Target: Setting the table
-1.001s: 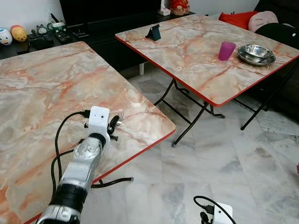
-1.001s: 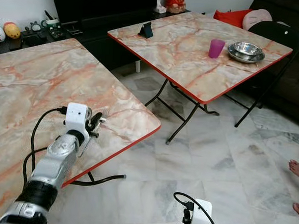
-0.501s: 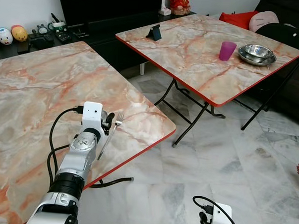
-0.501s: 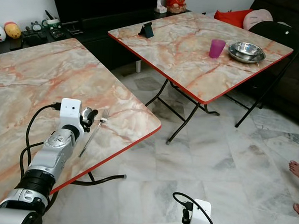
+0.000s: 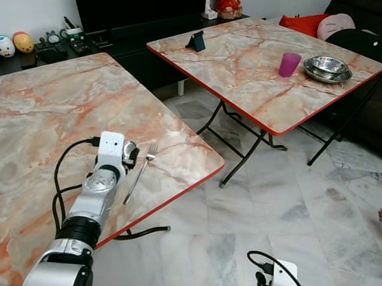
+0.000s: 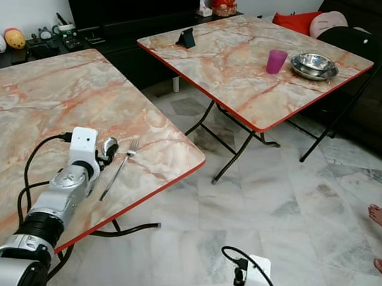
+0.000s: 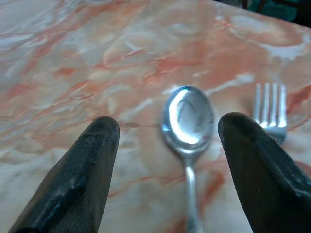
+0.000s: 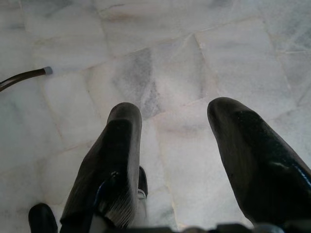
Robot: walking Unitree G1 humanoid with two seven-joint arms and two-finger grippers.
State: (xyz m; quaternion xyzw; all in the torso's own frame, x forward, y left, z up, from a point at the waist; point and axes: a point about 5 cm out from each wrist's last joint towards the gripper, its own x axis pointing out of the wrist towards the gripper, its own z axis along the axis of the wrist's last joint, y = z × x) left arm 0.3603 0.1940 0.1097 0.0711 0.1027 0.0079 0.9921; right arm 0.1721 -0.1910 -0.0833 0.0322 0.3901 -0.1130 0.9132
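Left eye view: the near marble-patterned folding table with a red edge (image 5: 46,124) fills the left half of the frame, and the robot's left gripper (image 5: 131,155) rests low over it near the table's right corner, at the end of a silver arm that rises from the lower left. Just beside the gripper, toward the right, a silver metal fork (image 5: 139,173) lies flat on the tabletop, tines pointing toward the upper right and handle running down toward the red edge. In the left wrist view the two black fingers (image 7: 77,184) stand wide apart, holding nothing, and a shiny silver metal spoon (image 7: 188,126) lies on the marble between them, bowl facing up and away from the camera, touching neither finger; the fork's tines show just beside the spoon. A second marble-patterned table (image 5: 245,69) stands in the upper right of the frame, well apart from the first, carrying a purple plastic cup (image 5: 289,64), a stack of round steel bowls (image 5: 327,68) beside it, and a small dark phone stand (image 5: 197,41) near its far edge. The right gripper (image 8: 170,165) hangs at the bottom of the frame over the pale marble floor tiles (image 5: 290,204), its fingers spread wide and empty.
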